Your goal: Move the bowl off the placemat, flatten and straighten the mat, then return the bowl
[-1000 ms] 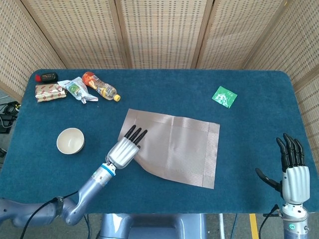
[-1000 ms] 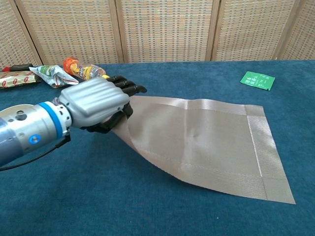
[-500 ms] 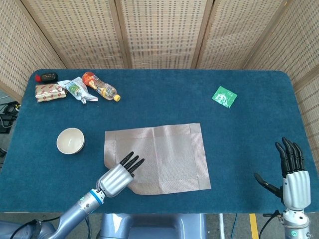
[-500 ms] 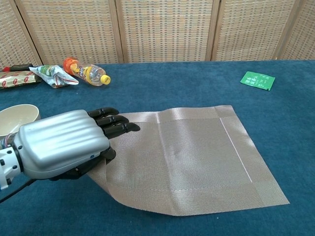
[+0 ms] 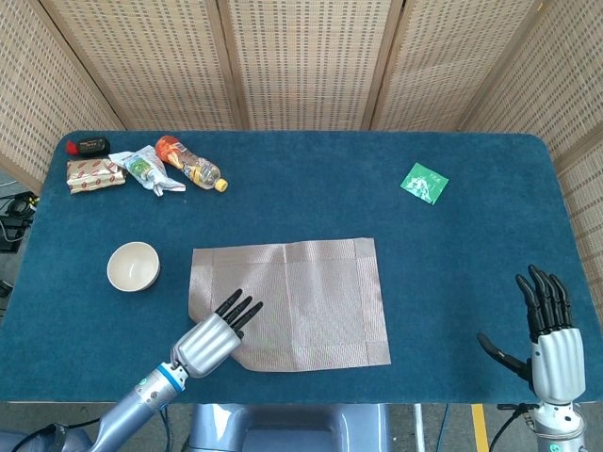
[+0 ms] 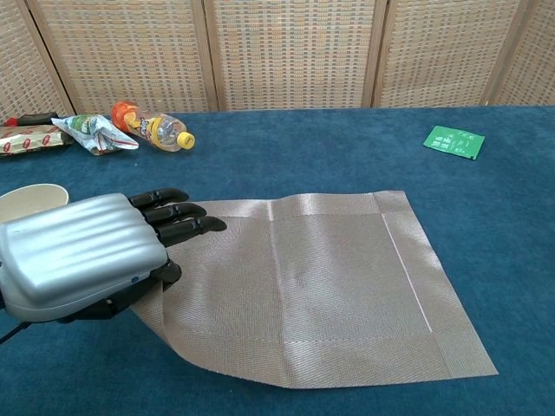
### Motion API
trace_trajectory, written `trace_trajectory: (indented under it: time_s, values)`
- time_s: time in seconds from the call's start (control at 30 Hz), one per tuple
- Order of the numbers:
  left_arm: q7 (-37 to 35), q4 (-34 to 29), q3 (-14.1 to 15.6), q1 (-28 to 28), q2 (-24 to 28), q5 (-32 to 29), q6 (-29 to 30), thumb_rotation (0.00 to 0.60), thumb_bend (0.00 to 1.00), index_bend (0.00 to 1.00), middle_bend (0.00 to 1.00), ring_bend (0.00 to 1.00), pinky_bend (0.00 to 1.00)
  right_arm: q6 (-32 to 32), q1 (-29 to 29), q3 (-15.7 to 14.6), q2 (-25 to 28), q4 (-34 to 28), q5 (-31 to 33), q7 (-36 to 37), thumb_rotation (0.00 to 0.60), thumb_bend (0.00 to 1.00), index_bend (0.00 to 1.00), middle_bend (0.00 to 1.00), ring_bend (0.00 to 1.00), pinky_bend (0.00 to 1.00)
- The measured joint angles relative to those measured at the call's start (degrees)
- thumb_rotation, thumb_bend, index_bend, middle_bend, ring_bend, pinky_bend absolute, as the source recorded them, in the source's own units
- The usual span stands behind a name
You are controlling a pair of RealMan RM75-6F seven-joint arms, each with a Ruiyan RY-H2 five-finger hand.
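Observation:
The woven beige placemat [image 5: 301, 297] lies nearly square-on in the middle of the blue table, its near-left corner curled up off the cloth. My left hand [image 5: 212, 337] grips that corner, fingers lying flat on top of the mat and the thumb tucked under its edge; in the chest view the left hand [image 6: 87, 256] fills the lower left over the placemat [image 6: 321, 277]. The small cream bowl [image 5: 133, 266] stands upright on the table left of the mat, apart from it; only the bowl [image 6: 30, 198] rim shows behind the hand. My right hand [image 5: 546, 334] hovers open at the near right edge.
At the far left lie a plastic bottle [image 5: 191, 166], snack wrappers [image 5: 94, 174] and a small black and red item [image 5: 88, 146]. A green packet [image 5: 425, 182] sits at the far right. Wicker screens stand behind the table.
My left hand has dragged the mat toward the near-left and turned it from skewed to nearly square with the table edge. The near-left corner is still folded up. The right hand has barely moved.

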Motion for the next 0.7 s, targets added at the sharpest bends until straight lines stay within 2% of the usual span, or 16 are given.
trace_trajectory:
  time_s: [0.03,0.1,0.17,0.2,0.4,0.57,0.7]
  values:
    - [-0.08,0.02,0.04,0.24,0.19,0.26,0.15,0.600,0.62,0.50,0.00,0.00,0.00,-0.04,-0.02,-0.04,0.01,-0.03,-0.03,-0.13,0.600,0.24,0.06,0.00,0.00,0.00]
    - [-0.30,-0.02,0.14,0.75,0.69,0.79,0.40,0.600,0.48,0.21,0.00,0.00,0.00,-0.05,-0.08,-0.14,0.03,-0.13,-0.26,-0.50,0.600,0.24,0.06,0.00,0.00,0.00]
    - [-0.42,-0.14,0.23,1.02,1.08,1.23,0.55,0.600,0.39,0.04,0.00,0.00,0.00,0.02,-0.15,-0.25,0.04,-0.22,-0.58,-0.76,0.600,0.24,0.06,0.00,0.00,0.00]
    - [-0.54,-0.30,0.29,1.22,1.39,1.55,0.67,0.600,0.35,0.00,0.00,0.00,0.00,0.12,-0.19,-0.30,0.04,-0.27,-0.77,-0.90,0.600,0.24,0.06,0.00,0.00,0.00]
    - [-2.40,-2.14,1.37,2.34,3.52,3.93,1.46,0.600,0.26,0.00,0.00,0.00,0.00,0.71,-0.49,-0.75,0.25,-0.68,-2.01,-1.66,0.600,0.24,0.06,0.00,0.00,0.00]
    - [-5.71,-3.83,2.90,3.66,5.59,7.82,3.30,0.600,0.26,0.00,0.00,0.00,0.00,2.18,-1.02,-1.24,0.43,-1.29,-3.89,-2.49,0.600,0.24,0.06,0.00,0.00,0.00]
    - [-9.79,-4.39,4.26,5.85,8.03,12.59,7.78,0.600,0.26,0.00,0.00,0.00,0.00,2.81,-1.50,-1.89,0.61,-1.83,-5.25,-3.32,0.600,0.24,0.06,0.00,0.00,0.00]
